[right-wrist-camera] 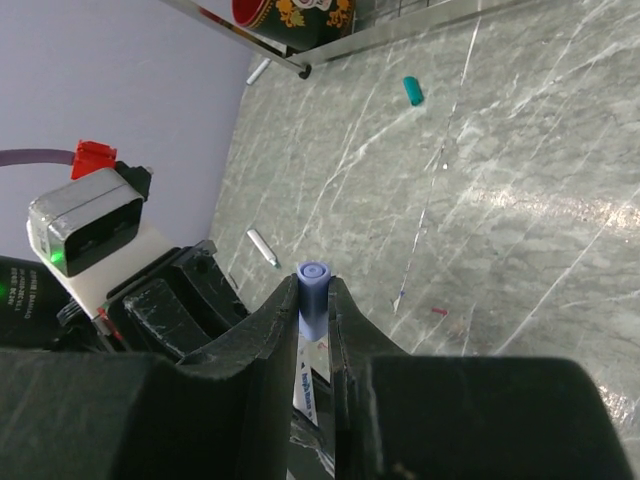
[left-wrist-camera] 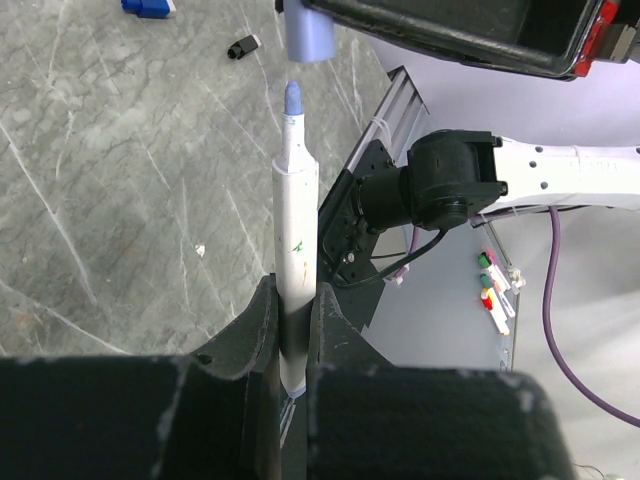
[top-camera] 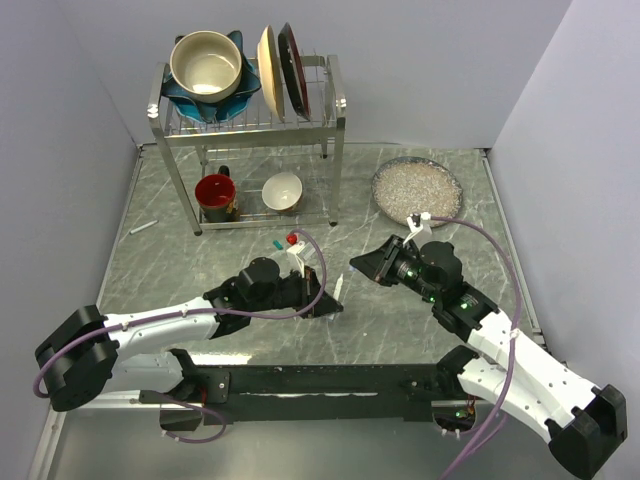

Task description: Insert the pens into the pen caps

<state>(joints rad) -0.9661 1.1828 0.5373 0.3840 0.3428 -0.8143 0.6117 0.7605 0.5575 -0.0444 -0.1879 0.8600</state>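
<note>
The left gripper (left-wrist-camera: 293, 300) is squeezed shut on a white pen (left-wrist-camera: 296, 215). It holds the pen low on its body. The blue tip (left-wrist-camera: 292, 98) sticks out past the fingers and points at the right gripper (right-wrist-camera: 313, 300).

The right gripper is pinched tight on the blue cap (right-wrist-camera: 313, 288). From the left wrist, the open end of the blue cap (left-wrist-camera: 309, 35) faces the pen tip. The tip sits just under the cap, a little to one side, with a small gap between them. The tip is not inside the cap.

From the top, the two grippers meet over the middle of the table (top-camera: 250, 200). The pen (top-camera: 342, 288) sticks out of the left gripper (top-camera: 325, 300) toward the right gripper (top-camera: 365, 265).

A black cap (left-wrist-camera: 242, 46) lies on its side on the table, past the pen tip. Near it, at the edge of the left wrist view, is a small blue thing (left-wrist-camera: 148, 7), maybe another cap, but it is cut off. A teal cap (right-wrist-camera: 413, 91) lies on the table too, nearer the dish rack (top-camera: 335, 95). Another white pen (top-camera: 143, 228) lies far to the left, near the wall.

The dish rack stands at the back with bowls and plates on top. A red mug (top-camera: 215, 192) and a white bowl (top-camera: 283, 191) sit on its low shelf. A round plate of clear bits (top-camera: 417, 190) sits to the right of the rack.
</note>
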